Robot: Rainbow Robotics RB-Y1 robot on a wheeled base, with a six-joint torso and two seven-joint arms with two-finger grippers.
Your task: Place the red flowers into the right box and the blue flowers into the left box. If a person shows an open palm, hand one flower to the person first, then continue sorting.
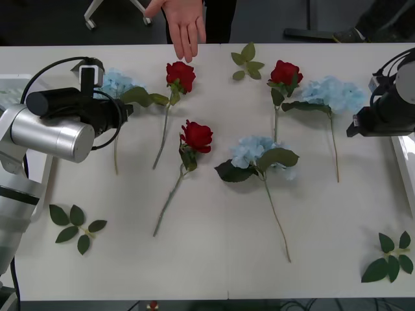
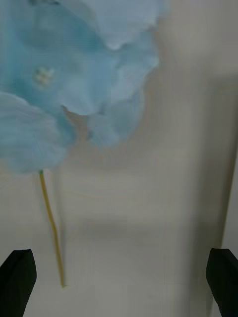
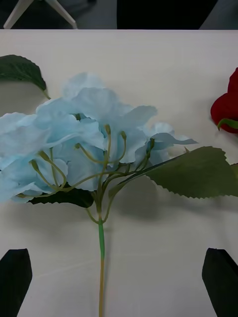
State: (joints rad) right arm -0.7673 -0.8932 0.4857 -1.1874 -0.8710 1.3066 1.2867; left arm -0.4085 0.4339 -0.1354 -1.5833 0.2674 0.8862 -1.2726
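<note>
A white table (image 1: 214, 259) carries the flowers, and a person's open hand (image 1: 183, 26) reaches in over its far edge, palm up. The left arm (image 1: 55, 133) stretches over the left side; the left gripper (image 3: 119, 282) hangs above the far-left blue hydrangea (image 1: 117, 82), black fingers (image 3: 15, 282) apart and empty, astride its stem. The right arm (image 1: 389, 110) hovers at the right edge; the right gripper (image 2: 119, 282) also stands open, holding nothing, over the far-right blue hydrangea (image 1: 332, 94). A third blue hydrangea (image 1: 258, 152) lies in the middle, its stem running toward the near edge. Three red roses lie apart: one (image 1: 181, 76) just below the hand, one (image 1: 196, 137) at the centre, one (image 1: 285, 73) beside the right hydrangea. Loose leaf sprigs rest near left (image 1: 74, 227), near right (image 1: 391, 258) and far centre (image 1: 246, 61).
</note>
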